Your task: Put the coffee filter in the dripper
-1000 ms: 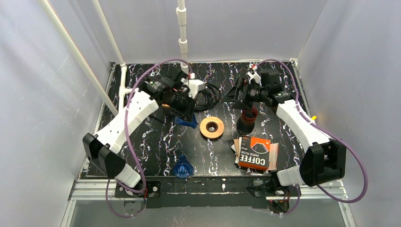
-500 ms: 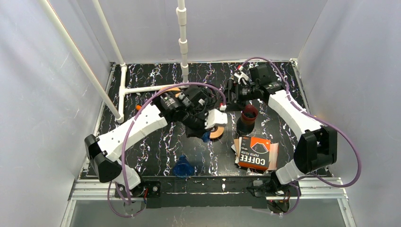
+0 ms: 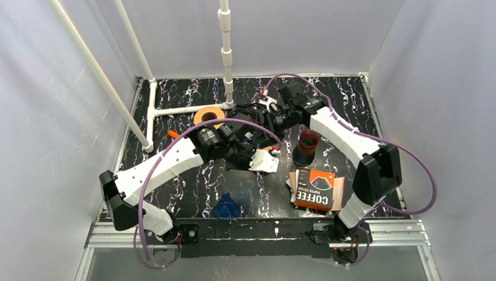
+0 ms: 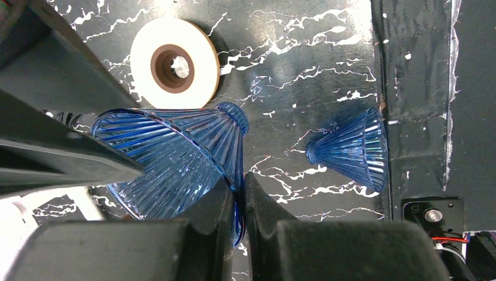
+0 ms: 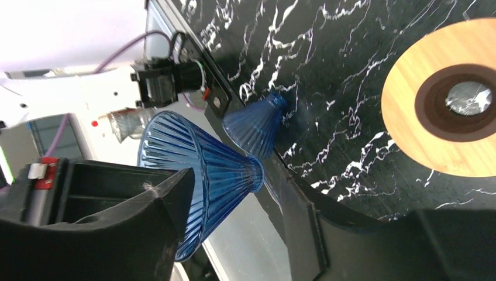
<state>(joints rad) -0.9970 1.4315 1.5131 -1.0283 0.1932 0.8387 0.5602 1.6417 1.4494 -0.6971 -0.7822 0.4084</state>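
— What is new since one second ago?
— Your left claw [image 4: 238,190] has carried the blue ribbed translucent cone dripper [image 4: 169,158] a short way across the middle of the worktop [image 3: 193,175]. It is clenched on the rim. Your right claw [image 5: 237,184] has come over and is narrowing, with one finger on each side of the cone, but it is not gripping yet.
— And the filter?
— Not taken. The orange-and-black packet of paper coffee filters [image 3: 316,189] lies by the near right corner. I think a handover comes first.

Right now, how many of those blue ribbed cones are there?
2. One blue cone is pinched by its rim in the left hand; the other cone sits on the table near the front edge.
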